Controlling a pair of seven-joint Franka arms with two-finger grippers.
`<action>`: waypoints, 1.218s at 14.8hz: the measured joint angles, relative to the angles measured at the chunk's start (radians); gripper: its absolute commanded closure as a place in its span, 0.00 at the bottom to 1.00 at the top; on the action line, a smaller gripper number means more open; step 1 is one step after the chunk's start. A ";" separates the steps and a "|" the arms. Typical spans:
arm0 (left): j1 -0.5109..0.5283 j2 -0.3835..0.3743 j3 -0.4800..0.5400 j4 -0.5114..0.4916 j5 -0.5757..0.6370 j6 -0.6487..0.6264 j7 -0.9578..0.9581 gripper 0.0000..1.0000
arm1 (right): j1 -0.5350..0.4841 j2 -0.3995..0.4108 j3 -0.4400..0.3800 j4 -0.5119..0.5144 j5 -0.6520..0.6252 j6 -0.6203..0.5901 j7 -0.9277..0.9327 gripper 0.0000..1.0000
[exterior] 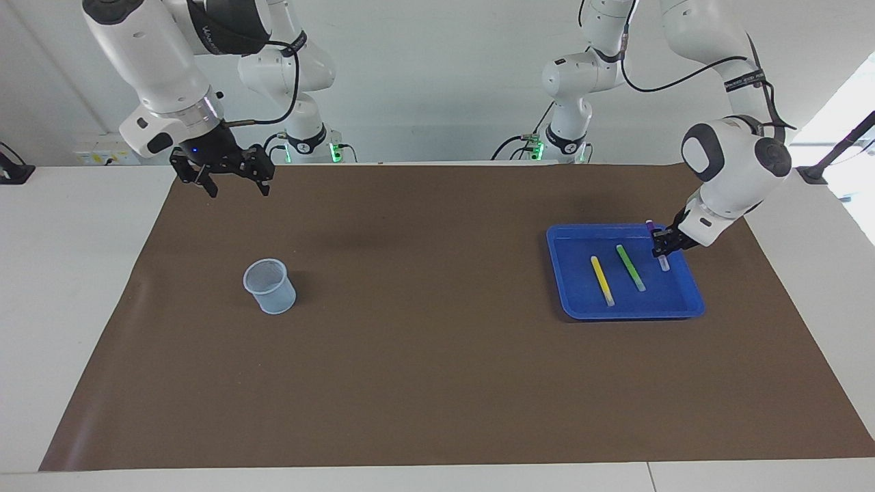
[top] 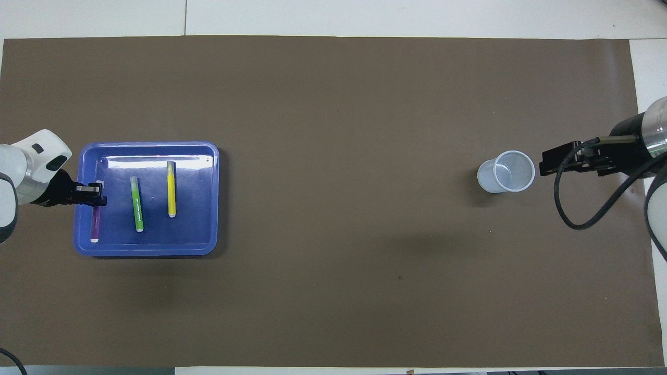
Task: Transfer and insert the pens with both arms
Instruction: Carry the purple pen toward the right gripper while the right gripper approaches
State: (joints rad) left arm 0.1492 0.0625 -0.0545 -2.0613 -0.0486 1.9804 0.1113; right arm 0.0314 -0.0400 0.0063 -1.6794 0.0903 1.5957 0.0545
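- Purple pen is clamped in the left pincer, lifted over the blue tray at the left arm's end of the bench.
- Green pen and yellow pen are laid flat in the tray.
- Right pincer is held wide, empty, in the air, near the clear cup.

A brown mat covers a white table before a pale wall.
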 measured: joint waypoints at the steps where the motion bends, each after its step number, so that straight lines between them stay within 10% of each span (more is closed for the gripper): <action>1: -0.027 -0.005 -0.002 0.055 -0.002 -0.080 -0.075 1.00 | 0.000 -0.001 0.000 0.000 0.039 0.000 0.000 0.00; 11: -0.308 -0.096 -0.024 0.257 -0.509 -0.363 -1.225 1.00 | 0.036 -0.002 0.011 -0.003 0.467 0.083 0.037 0.00; 18: -0.488 -0.176 -0.025 0.089 -0.888 -0.109 -1.693 1.00 | 0.124 -0.010 0.015 -0.037 0.691 0.136 0.140 0.00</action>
State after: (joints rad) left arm -0.3389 -0.1132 -0.0794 -1.9724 -0.9367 1.8716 -1.5821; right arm 0.1558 -0.0504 0.0212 -1.7159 0.7814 1.7317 0.1950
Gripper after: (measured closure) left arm 0.837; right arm 0.000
